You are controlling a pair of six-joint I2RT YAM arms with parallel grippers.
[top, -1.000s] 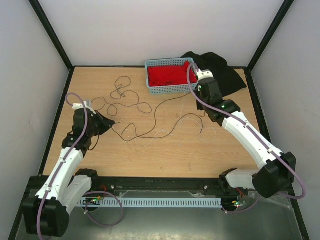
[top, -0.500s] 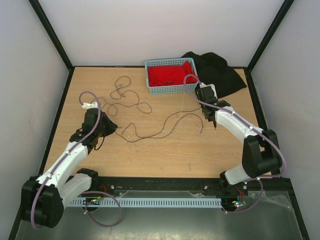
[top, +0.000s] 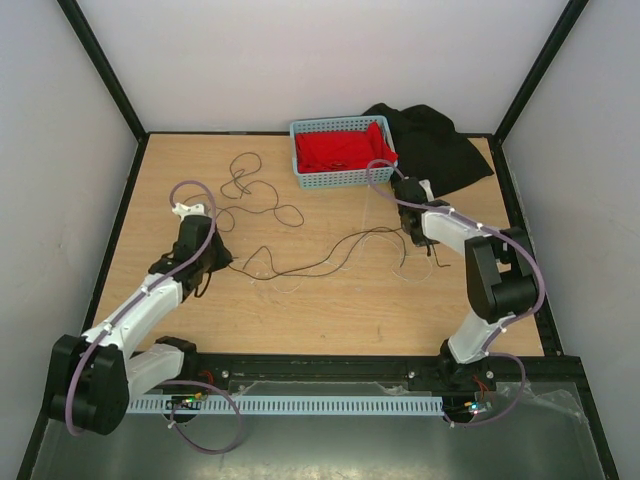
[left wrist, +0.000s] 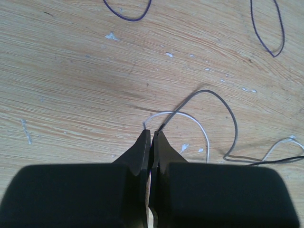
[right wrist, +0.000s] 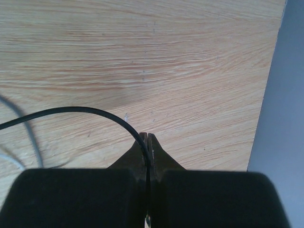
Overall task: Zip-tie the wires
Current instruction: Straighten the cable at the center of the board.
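The black-fingered left gripper (left wrist: 151, 137) and right gripper (right wrist: 147, 138) each stand pressed together, pinching strands of the thin, loose black and whitish wires (right wrist: 71, 109) strewn across the pale wooden table (top: 330, 310); recommended: draw both ends together slowly into one bundle, grip unslackened

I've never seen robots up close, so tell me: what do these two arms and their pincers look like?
The left arm and right arm have white shells, black joints and a lilac cable looping alongside. The left gripper and right gripper each have two black fingers tapering to wedge tips.
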